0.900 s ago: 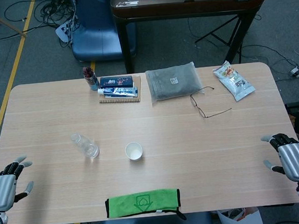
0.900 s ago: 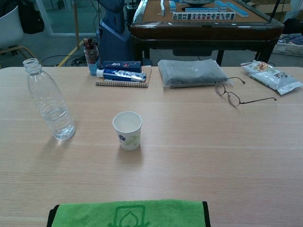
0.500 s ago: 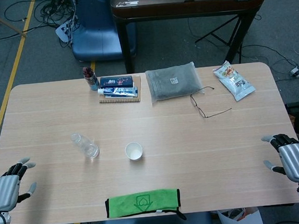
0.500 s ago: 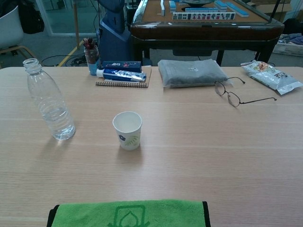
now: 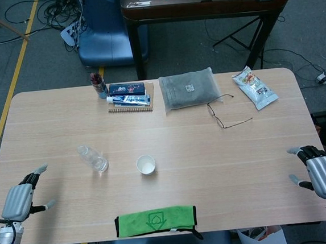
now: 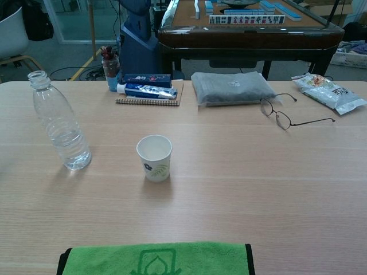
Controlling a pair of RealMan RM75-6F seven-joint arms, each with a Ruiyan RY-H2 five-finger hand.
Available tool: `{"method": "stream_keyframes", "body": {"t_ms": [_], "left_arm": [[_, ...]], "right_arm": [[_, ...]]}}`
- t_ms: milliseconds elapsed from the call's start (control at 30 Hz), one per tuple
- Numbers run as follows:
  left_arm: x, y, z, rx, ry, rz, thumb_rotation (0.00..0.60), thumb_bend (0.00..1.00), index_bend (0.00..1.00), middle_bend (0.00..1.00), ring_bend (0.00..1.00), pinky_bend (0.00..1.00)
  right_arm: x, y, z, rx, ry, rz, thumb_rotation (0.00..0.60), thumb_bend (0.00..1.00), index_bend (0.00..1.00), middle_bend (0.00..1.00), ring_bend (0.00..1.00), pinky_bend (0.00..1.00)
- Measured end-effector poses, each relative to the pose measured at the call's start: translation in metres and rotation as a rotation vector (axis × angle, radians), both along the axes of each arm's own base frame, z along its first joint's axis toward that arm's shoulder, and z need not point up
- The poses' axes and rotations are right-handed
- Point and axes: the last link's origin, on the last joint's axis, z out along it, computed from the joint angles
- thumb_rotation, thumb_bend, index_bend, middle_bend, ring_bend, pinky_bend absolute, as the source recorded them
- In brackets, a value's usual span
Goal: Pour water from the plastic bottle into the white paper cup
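An uncapped clear plastic bottle (image 5: 93, 158) (image 6: 59, 126) stands upright on the table, partly filled with water. The white paper cup (image 5: 146, 164) (image 6: 154, 157) stands upright to its right, a short gap between them. In the head view my left hand (image 5: 22, 197) hovers over the table's near left edge, fingers spread, holding nothing, well left of the bottle. My right hand (image 5: 323, 172) sits at the near right edge, fingers apart and empty. Neither hand appears in the chest view.
A green cloth (image 5: 155, 220) lies at the near edge. Along the far side are a pen cup (image 5: 98, 85), boxes on a notebook (image 5: 129, 96), a grey pouch (image 5: 188, 89), glasses (image 5: 226, 112) and a snack bag (image 5: 254, 88).
My left hand has moved right and forward, in over the table's left edge toward the bottle. The right hand has hardly shifted. Bottle and cup have not moved.
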Motion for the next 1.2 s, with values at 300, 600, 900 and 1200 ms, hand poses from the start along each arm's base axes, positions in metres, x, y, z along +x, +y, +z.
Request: {"method": "stream_keyframes", "body": {"t_ms": [300,600,900,1200], "left_arm": [[0.002,0.035,-0.013,-0.024,-0.105,0.049,0.6,0.08,0.0,0.08,0.15,0.39],[0.005,0.061,-0.035,-0.073,-0.147,0.083,0.6,0.08,0.0,0.08,0.15,0.39],[0.021,0.081,-0.058,-0.106,-0.189,0.069,0.6,0.08,0.0,0.08,0.15,0.39],[0.037,0.092,-0.073,-0.122,-0.223,0.062,0.6,0.08,0.0,0.08,0.15,0.39]], "right_arm": [[-0.002,-0.001,0.002,-0.005,-0.006,-0.006,0.6,0.06,0.35,0.38,0.32,0.52],[-0.002,-0.002,0.004,-0.008,-0.012,-0.008,0.6,0.06,0.35,0.38,0.32,0.52],[-0.003,-0.001,0.006,-0.011,-0.019,-0.008,0.6,0.06,0.35,0.38,0.32,0.52],[-0.003,-0.001,0.008,-0.006,-0.025,-0.009,0.6,0.07,0.35,0.38,0.32,0.52]]}}
